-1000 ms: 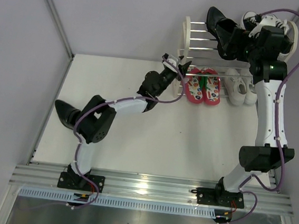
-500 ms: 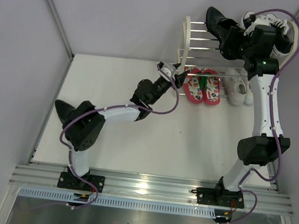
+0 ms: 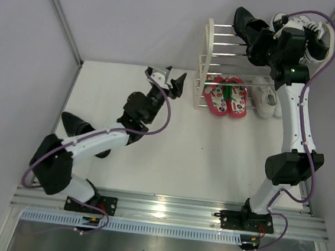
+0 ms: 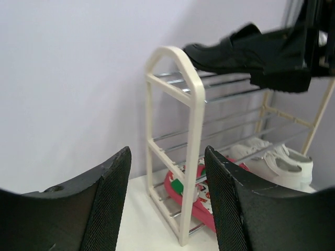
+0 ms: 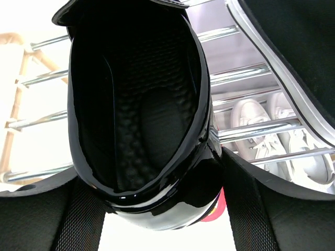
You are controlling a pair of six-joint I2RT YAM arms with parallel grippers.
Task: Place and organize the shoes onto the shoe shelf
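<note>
The shoe shelf (image 3: pixel 210 31) stands at the back right, and its white side frame (image 4: pixel 193 104) shows in the left wrist view. My right gripper (image 3: pixel 269 47) is shut on the heel of a glossy black dress shoe (image 3: pixel 247 25), holding it over the top bars (image 5: pixel 235 73); the shoe (image 5: pixel 141 104) fills the right wrist view. The other black dress shoe (image 3: pixel 72 125) lies on the table at the left, partly under my left arm. Red flip-flops (image 3: pixel 227 95) and white sneakers (image 3: pixel 266 96) sit on the lower tier. My left gripper (image 3: pixel 169 80) is open and empty, left of the shelf.
Black canvas sneakers with white laces (image 3: pixel 311 34) sit on the top tier at the right, behind my right wrist. Walls close in at the back and the left. In the left wrist view the flip-flops (image 4: pixel 191 193) and white sneakers (image 4: pixel 277 162) show through the frame.
My left gripper has drawn back leftward from the shelf's side frame, and has risen a little. My right gripper has shifted slightly back with the black shoe.
</note>
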